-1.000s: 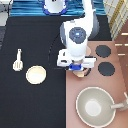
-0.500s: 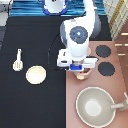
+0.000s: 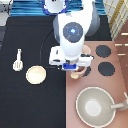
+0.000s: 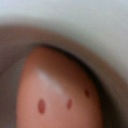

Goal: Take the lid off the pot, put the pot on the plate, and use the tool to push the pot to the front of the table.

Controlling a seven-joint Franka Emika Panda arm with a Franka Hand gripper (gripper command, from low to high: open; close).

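The gripper [image 3: 73, 68] hung well above the edge where the black table [image 3: 30, 100] met the pinkish-brown stove counter [image 3: 120, 87], directly above the pot [image 3: 76, 75]. Only a small pale-pink sliver of that pot showed beneath the hand, toward the exterior view's bottom of the blue block, so whether the lid was on it could not be told from above. Whether the gripper was released or clenched could not be told either, since the arm's white body covered that spot. In the wrist view a smooth pinkish-orange rounded surface [image 4: 55, 95] with three small dark red marks filled most of the picture, set against a pale curved rim; what it belonged to could not be made out. The plate [image 3: 36, 75] lay flat on the table, well apart from the pot toward the exterior view's left, with nothing on it. The tool [image 3: 18, 60] lay further to the exterior view's left and a little toward its top, near the plate but not touching it, its handle pointing toward the view's top and its wider head toward the bottom. On the counter, black burners [image 3: 103, 50] sat to the exterior view's right of the arm, and a large grey sink [image 3: 96, 106] with a tap stood toward the view's bottom right.
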